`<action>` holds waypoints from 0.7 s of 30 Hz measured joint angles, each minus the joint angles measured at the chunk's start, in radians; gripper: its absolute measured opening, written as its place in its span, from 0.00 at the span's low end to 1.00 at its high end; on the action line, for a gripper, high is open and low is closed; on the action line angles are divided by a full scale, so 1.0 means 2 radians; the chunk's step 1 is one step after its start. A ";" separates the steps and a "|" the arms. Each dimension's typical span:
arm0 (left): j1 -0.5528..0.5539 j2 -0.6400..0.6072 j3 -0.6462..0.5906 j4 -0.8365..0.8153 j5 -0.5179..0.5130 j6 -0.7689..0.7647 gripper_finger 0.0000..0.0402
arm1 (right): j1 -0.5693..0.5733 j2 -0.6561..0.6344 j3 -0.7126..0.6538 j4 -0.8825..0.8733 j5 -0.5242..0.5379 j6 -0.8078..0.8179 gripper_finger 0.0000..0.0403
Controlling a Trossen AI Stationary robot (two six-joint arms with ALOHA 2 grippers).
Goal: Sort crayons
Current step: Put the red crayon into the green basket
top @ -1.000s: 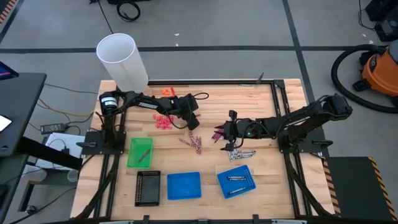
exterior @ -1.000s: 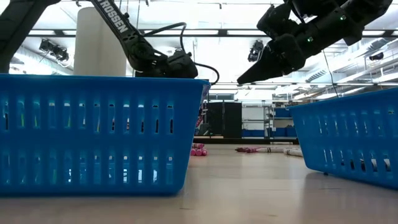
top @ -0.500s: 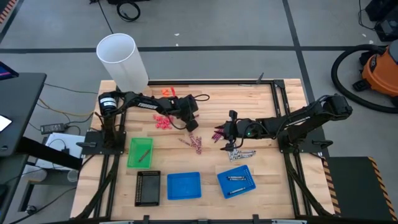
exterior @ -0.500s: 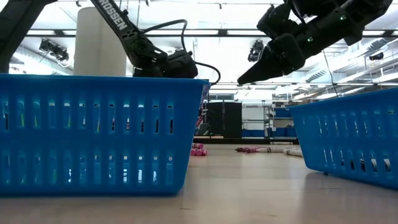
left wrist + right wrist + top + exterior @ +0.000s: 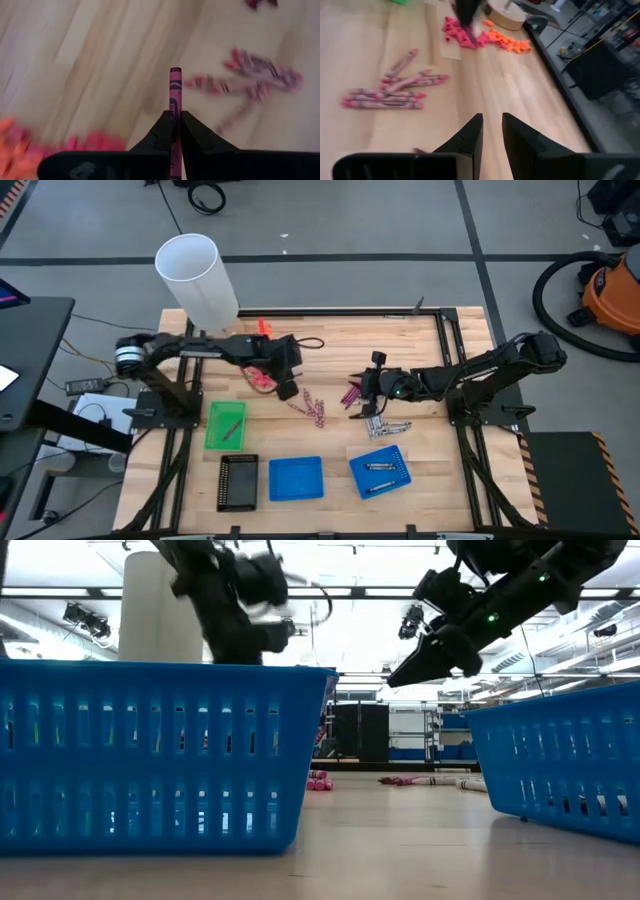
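Left gripper [image 5: 175, 131] is clamped on one magenta crayon [image 5: 175, 95], which sticks out lengthwise past the fingertips. In the high view the left gripper [image 5: 287, 390] is off the table surface, just beside the pink pile [image 5: 262, 378] and near the brownish-red crayons [image 5: 312, 410] at table centre. Right gripper [image 5: 491, 131] holds nothing, fingers a narrow gap apart; it hangs mid-table [image 5: 362, 388] by the dark maroon crayons [image 5: 352, 395], with the grey crayons [image 5: 385, 426] just beyond it toward the front. Orange pile [image 5: 264, 327] sits near the back edge. Front row: green tray [image 5: 225, 424] with what looks like one crayon in it (hard to tell), black tray [image 5: 238, 481], blue tray [image 5: 296, 478], second blue tray [image 5: 380, 472] holding a few grey sticks. White cylinder [image 5: 196, 278] stands at the back-left corner.
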 joint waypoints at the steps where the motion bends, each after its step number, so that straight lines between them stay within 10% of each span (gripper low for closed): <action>1: -0.011 -0.014 0.000 -0.015 -0.010 -0.006 0.05 | -0.008 0.000 0.000 0.008 -0.004 -0.007 0.21; 11: -0.134 -0.147 -0.015 -0.121 -0.143 -0.112 0.05 | -0.088 0.000 0.000 0.085 -0.127 -0.054 0.21; 21: -0.219 -0.267 -0.168 -0.122 -0.159 -0.292 0.05 | -0.112 0.000 0.000 0.088 -0.140 -0.051 0.21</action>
